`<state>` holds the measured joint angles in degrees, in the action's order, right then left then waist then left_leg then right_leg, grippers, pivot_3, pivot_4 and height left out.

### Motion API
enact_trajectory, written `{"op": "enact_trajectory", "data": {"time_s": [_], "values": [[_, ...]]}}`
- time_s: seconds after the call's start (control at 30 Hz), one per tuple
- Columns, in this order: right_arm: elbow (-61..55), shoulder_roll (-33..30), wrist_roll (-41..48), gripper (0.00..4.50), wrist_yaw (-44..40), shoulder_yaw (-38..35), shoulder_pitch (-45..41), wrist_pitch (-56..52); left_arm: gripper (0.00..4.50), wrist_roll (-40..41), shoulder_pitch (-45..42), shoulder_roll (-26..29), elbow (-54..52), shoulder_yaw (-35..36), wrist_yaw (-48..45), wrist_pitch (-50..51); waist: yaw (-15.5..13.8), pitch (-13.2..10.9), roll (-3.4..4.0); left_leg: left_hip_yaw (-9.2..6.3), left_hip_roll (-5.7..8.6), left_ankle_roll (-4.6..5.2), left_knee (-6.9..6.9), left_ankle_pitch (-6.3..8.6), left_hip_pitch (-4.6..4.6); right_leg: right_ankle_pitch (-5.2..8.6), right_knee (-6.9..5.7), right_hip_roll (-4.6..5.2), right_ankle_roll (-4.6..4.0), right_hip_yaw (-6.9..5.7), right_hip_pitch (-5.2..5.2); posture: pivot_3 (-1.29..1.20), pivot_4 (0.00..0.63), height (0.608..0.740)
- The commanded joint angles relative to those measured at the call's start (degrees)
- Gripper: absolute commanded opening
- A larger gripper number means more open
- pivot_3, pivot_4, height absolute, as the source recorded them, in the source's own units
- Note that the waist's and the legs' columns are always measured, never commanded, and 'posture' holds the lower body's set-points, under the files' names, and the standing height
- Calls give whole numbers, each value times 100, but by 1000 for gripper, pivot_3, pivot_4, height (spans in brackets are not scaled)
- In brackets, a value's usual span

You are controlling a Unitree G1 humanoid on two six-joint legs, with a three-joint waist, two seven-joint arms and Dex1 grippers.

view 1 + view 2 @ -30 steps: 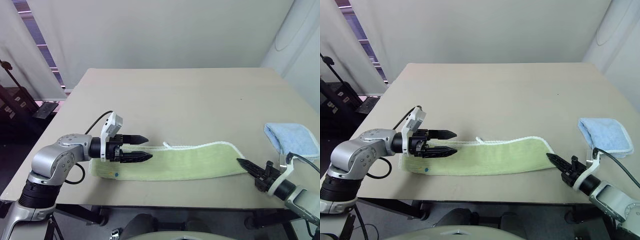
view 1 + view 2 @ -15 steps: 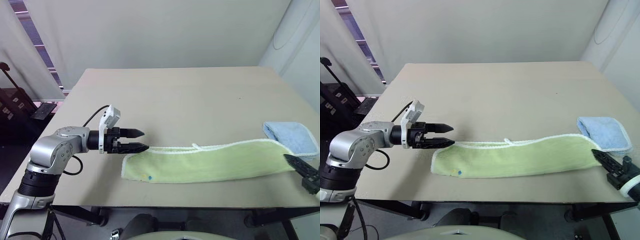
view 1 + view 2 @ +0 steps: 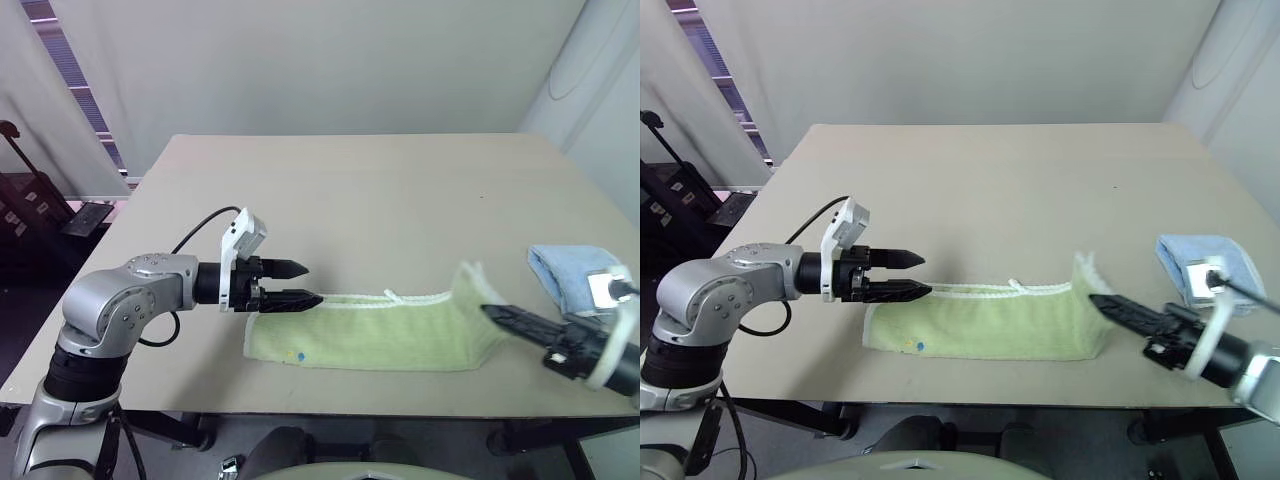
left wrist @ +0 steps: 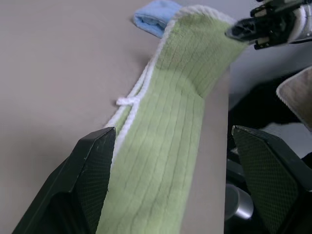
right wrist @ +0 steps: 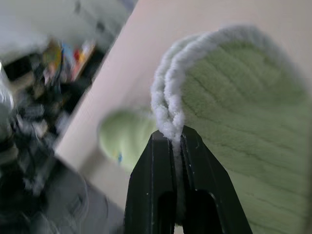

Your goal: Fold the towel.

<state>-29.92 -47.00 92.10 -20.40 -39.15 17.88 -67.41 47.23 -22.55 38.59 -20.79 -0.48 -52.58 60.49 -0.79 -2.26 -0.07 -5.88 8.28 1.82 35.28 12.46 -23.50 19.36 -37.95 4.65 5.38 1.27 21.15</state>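
The tabletop [image 3: 400,190] is lit softly and evenly, with only faint shadows. The right claw [image 3: 490,312] is smeared by motion blur in the head views. In the right wrist view, the background is blurred.

Folded light blue cloth [image 3: 580,277] — on the beige table [image 3: 380,190], right edge.

The left arm [image 3: 125,305] is rounded silver-grey metal with black joint rings, a white camera block [image 3: 243,238] and a looping black cable [image 3: 195,235]. Both grippers, left gripper [image 3: 300,284] and right gripper [image 3: 488,312], have tapering, textured black fingers; the right wrist carries a white collar [image 3: 612,350].
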Motion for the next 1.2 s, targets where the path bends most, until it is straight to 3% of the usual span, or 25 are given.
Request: {"op": "enact_trajectory", "data": {"time_s": [0.03, 0.4, 0.57, 0.6, 0.77, 0.8, 0.93, 1.07, 1.13, 1.2], "values": [[-329, 152, -404, 51, -77, 581, -161, 389, 4038, -146, 46, 118, 151, 74, -214, -398, -3, -6, -10, 0, 0, -1, 0, 0, 0, 0, 1, 0, -1, 0, 0, 0, 0, 740], [-47, 787, -2081, 51, -108, 2782, -744, 858, 4038, -1081, 273, 296, 1715, -110, -1488, -2118, -4, -4, -10, 0, 0, 4, -19, 3, -5, -1, 22, 1, -2, 1, 12, 0, 0, 740], [369, 951, -2765, 51, -172, 3257, -942, 981, 4038, -1320, 307, 203, 2073, -86, -1688, -2631, -9, -4, -10, 0, 1, 5, -14, 5, -5, -2, 20, 0, -1, 0, 10, 0, 0, 740], [378, 947, -2809, 553, -215, 3275, -944, 968, 4038, -1319, 307, 186, 2115, -63, -1732, -2685, -8, -4, -10, 0, 1, 5, -12, 5, -5, -3, 20, 0, -2, 0, 9, 0, 0, 740], [226, 1057, -2792, 2199, -322, 3080, -737, 1042, 4038, -1399, 157, 181, 2593, -56, -2071, -2960, -11, -3, -12, 0, 1, 5, -12, 5, -3, -4, 18, -1, 0, 0, 7, 0, 0, 740], [153, 1084, -2700, 2571, -362, 2942, -716, 1114, 4408, -1424, 67, 140, 2764, -36, -2094, -3037, -10, -3, -12, -1, 1, 5, -12, 5, -3, -4, 17, -2, 1, -1, 8, 0, 0, 740], [-539, 1020, -2517, 3997, -915, 2310, -391, 1653, 4500, -1375, -251, -19, 3431, 176, -2235, -3215, -28, -3, -14, -1, 1, 5, -6, 4, -3, -14, 12, -2, 20, -1, 7, 0, 0, 740], [-462, 1007, -1934, 3997, -856, 1562, -270, 1788, 4500, -1316, -483, -143, 3875, 270, -2540, -3311, 6, -1, -18, -1, 1, 6, -5, 4, -2, -16, 12, -3, 24, -1, 5, 0, 0, 740], [-595, 920, -2274, 4029, -994, 1389, -200, 2034, 4122, -1306, -575, -238, 3950, 276, -2738, -3396, 1, 0, -20, 0, 2, 6, -4, 4, -2, -17, 12, -2, 24, 0, 5, 0, 0, 740], [-600, 905, -2597, 3378, -1097, 1319, -160, 2287, 3523, -1271, -681, -361, 3979, 293, -2842, -3411, -6, 0, -21, -1, 1, 6, -4, 4, -2, -17, 11, -3, 24, -1, 5, 0, 0, 740]]}}
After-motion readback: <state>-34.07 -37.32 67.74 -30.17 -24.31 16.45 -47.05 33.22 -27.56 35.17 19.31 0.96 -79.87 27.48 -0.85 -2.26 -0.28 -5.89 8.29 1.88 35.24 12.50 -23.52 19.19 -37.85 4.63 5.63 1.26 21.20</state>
